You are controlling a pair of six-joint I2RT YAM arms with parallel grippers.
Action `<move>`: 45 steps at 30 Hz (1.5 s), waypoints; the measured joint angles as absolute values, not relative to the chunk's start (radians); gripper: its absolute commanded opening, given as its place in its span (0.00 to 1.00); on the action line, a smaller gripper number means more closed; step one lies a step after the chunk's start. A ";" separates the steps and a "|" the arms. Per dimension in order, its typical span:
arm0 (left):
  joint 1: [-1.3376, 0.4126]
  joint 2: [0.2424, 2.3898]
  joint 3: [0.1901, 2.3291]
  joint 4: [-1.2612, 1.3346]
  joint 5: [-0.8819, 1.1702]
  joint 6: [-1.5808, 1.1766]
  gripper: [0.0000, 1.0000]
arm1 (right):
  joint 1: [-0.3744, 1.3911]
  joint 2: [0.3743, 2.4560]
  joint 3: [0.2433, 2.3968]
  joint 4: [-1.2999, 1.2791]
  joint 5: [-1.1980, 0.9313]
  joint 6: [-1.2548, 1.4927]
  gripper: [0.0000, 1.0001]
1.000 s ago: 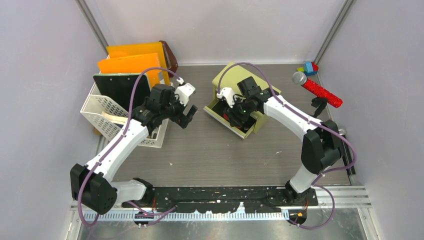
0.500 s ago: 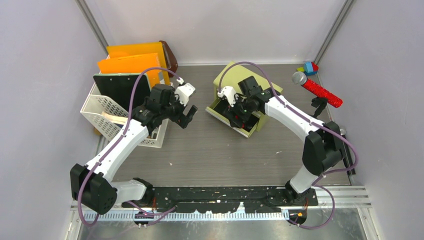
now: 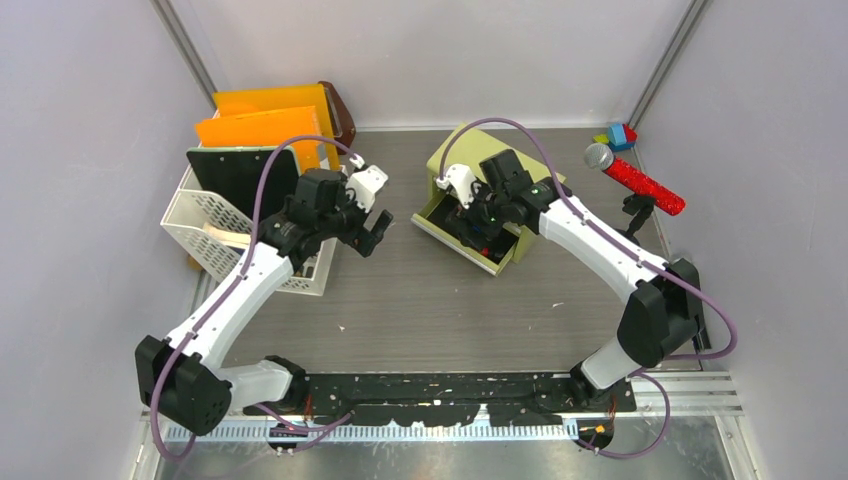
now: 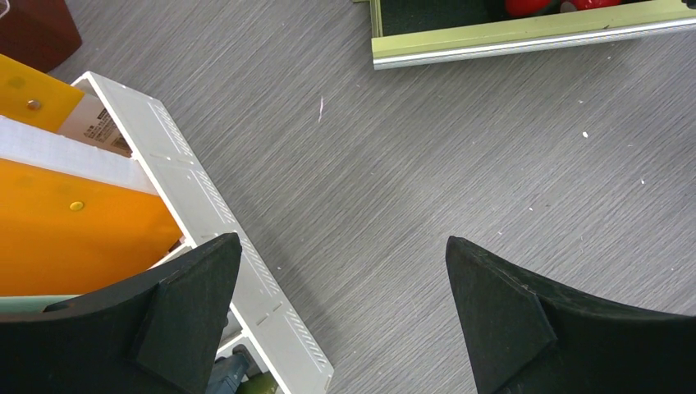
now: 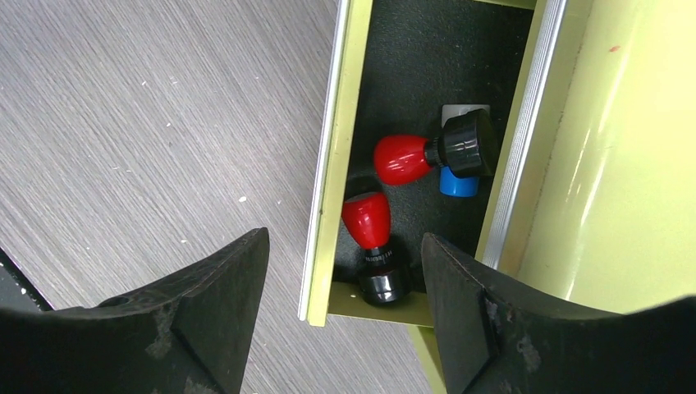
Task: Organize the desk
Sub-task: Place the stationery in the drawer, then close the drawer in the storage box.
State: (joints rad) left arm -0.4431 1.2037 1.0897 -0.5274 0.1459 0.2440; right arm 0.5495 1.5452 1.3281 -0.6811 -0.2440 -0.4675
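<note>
The desk (image 3: 450,300) is a dark grey wood-grain top. A yellow-green drawer cabinet (image 3: 447,160) stands at its back middle with its drawer (image 5: 324,164) pulled out. Inside the drawer lie two red-and-black handled pieces (image 5: 396,159) (image 5: 367,220) and a small blue piece (image 5: 456,185). My right gripper (image 5: 345,238) hangs open above the drawer's front corner and holds nothing; from above the right gripper (image 3: 478,215) covers the drawer. My left gripper (image 4: 342,246) is wide open and empty over bare desk, beside the white basket (image 4: 205,205).
The white basket (image 3: 200,215) at the left holds orange folders (image 3: 265,125) and a black board (image 3: 235,170). A red glitter microphone (image 3: 640,180) and coloured blocks (image 3: 620,135) lie at the back right. A black perforated rail (image 3: 450,385) runs along the near edge.
My right gripper has opened wider over the drawer and its arm has swung a little to the right. The left arm has hardly moved.
</note>
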 measured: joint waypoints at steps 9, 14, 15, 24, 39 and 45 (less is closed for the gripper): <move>-0.443 1.192 1.085 -0.526 0.144 0.245 1.00 | 0.553 1.568 1.330 -0.660 -0.228 -0.441 0.69; -0.443 1.190 1.078 -0.525 0.131 0.248 1.00 | 0.554 1.640 1.335 -0.644 -0.191 -0.436 0.68; -0.443 1.188 1.076 -0.525 0.130 0.249 1.00 | 0.554 1.659 1.341 -0.645 -0.184 -0.428 0.69; -0.443 1.166 1.058 -0.524 0.112 0.264 1.00 | 0.577 1.773 1.360 -0.637 -0.125 -0.354 0.85; -0.443 1.166 1.047 -0.519 0.104 0.271 0.99 | 0.697 1.814 1.277 -0.448 0.267 -0.361 0.89; -0.443 1.166 1.036 -0.517 0.099 0.274 1.00 | 0.716 1.853 1.264 -0.382 0.364 -0.391 0.91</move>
State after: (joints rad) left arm -0.4431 1.1660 1.0355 -0.5167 0.0990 0.2737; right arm 0.7162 1.8530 1.2644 -0.3820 0.3641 -0.3908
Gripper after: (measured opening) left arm 0.995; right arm 0.899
